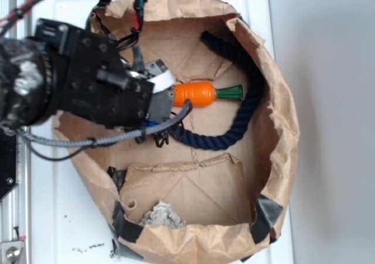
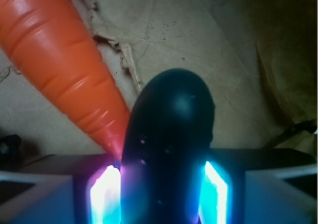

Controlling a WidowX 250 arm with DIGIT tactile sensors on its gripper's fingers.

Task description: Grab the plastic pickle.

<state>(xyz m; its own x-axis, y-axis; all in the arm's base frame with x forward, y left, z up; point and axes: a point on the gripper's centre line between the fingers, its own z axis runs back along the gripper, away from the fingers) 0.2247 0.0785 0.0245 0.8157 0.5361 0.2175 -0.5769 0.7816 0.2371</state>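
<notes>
A wide paper bag (image 1: 275,100) with its top rolled down is sitting on a white tabletop (image 1: 64,217), forming a shallow bowl patched with dark tape at the lower rim. Inside it, an orange carrot (image 1: 196,93) with a green stem is lying on its side, stem pointing right. A dark navy rope (image 1: 246,100) is curving around the carrot's right side, running from the upper part of the bag down and back toward the left, where its end is passing under the robot arm (image 1: 76,82). A small crumpled gray lump (image 1: 161,215) is resting near the bag's lower edge.

The arm is reaching in from the left, and the end effector (image 2: 164,184) is sitting low over the bag floor just left of the carrot. In the wrist view the pickle (image 2: 169,144) is standing between the two fingers (image 2: 104,194), its dark rounded end sticking out past them, and both lit pads are appearing to press against its sides, so the end effector is pinching the pickle. The carrot's narrow tip is lying just beside the pickle on the left of that view, touching or nearly touching it.
</notes>
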